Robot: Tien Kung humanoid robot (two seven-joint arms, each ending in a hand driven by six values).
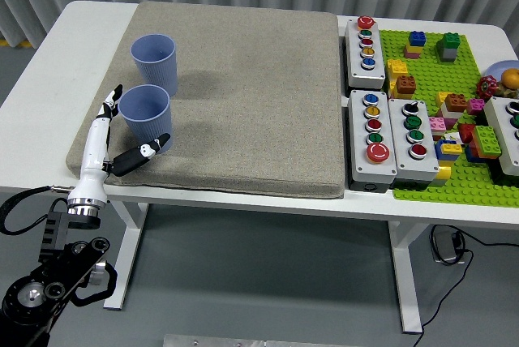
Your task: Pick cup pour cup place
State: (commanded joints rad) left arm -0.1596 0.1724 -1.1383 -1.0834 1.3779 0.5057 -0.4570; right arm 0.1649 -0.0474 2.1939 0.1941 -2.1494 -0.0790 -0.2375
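Our left hand (pixel 109 146) sits at the mat's near-left corner, fingers spread loosely around the near blue cup (pixel 145 113), thumb low beside its base, holding nothing firmly that we can see. Both cups stand upright on the grey mat (pixel 243 96); the far blue cup (pixel 154 62) stands just behind.

A mat (pixel 243 96) covers the left and middle of the surface (pixel 36 79), and two cups stand on its left part, the far cup (pixel 154 62) behind the near cup (pixel 145 113). The left hand (pixel 109 140) reaches in at the mat's near left corner, its fingers (pixel 148 148) just beside the near cup's base. Right of the mat lie three button boxes (pixel 365 42), one behind and two side by side in front, and right of those a baseplate (pixel 454 177) carrying scattered bricks (pixel 448 45).
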